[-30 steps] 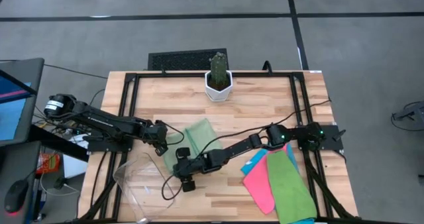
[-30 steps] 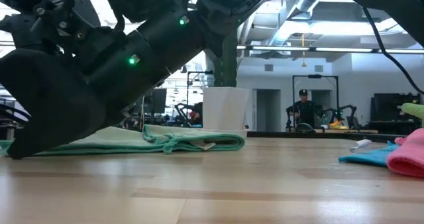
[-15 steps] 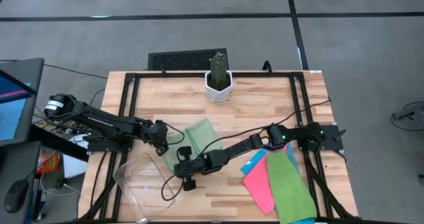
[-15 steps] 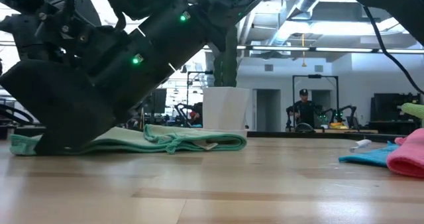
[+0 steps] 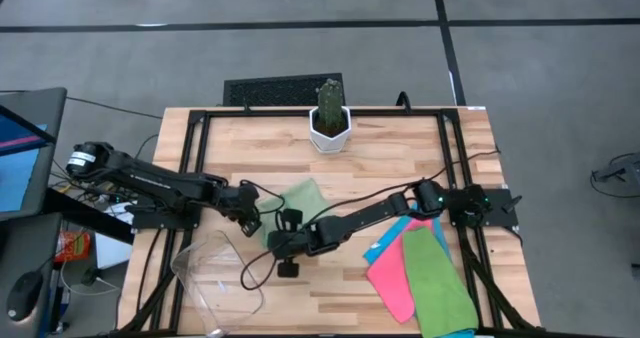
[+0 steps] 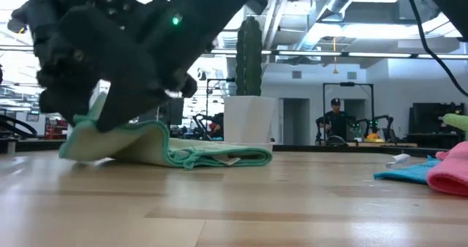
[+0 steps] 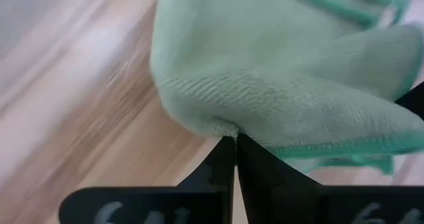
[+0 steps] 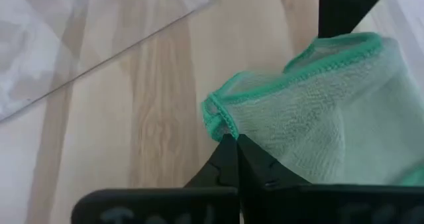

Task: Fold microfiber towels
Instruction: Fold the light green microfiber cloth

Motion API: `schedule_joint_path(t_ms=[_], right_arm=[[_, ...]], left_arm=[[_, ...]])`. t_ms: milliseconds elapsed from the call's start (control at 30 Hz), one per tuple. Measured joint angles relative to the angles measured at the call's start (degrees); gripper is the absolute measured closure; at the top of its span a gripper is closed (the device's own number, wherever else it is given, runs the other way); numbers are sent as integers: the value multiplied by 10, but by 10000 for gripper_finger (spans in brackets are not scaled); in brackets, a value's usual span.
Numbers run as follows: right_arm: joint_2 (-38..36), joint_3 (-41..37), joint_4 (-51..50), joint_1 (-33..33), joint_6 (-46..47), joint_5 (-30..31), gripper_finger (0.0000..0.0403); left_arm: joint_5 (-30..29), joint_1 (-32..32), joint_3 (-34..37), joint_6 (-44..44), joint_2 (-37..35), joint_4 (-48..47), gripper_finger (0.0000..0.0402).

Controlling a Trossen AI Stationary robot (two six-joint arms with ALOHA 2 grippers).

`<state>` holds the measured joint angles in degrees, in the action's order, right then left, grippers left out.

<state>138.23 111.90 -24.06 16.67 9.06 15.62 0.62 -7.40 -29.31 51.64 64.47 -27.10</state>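
High view: the light green fuzzy microfiber towel lies near the middle of the light wooden slatted counter. The left claw and the right claw sit close together at its near-left edge, so the bulk of the cloth extends away from both, toward the white pot holding a green cactus. A stack of hot pink, light green and sky blue microfiber towels lies well apart on the right, and a clear plastic bin stands just beside the claws on the near side. Low view: the gripped edge of the towel is raised off the counter while the far portion stays flat, its long axis running level toward the pot. Left wrist view: the left claw is pinched shut on a towel corner. Right wrist view: the right claw is likewise clamped on a hemmed corner. Judgement: both claws are equally placed; the fold should carry the lifted edge over the flat portion, away from the bin.
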Motion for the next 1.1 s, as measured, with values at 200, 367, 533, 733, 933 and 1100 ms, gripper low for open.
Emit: schedule_joint_path(t_ms=[200, 367, 533, 733, 933, 1100], right_arm=[[-17, 1, -60, -2, 44, 15, 395], [-31, 1, -120, 1, 80, 31, 391], [-52, 1, -160, 6, 91, 46, 395], [-65, 2, -188, 6, 125, 49, 392], [-65, 2, -216, 13, 165, 55, 391], [-65, 2, -264, 15, 198, 64, 391]], left_arm=[[-25, 0, -32, -16, 0, -3, 399], [-25, 2, -35, -16, 0, -4, 399], [-11, 18, -35, -10, 0, 0, 399], [28, 45, -36, 2, 0, 5, 399], [46, 61, -36, 17, 0, 46, 399], [50, 75, -36, 20, 0, 81, 399]])
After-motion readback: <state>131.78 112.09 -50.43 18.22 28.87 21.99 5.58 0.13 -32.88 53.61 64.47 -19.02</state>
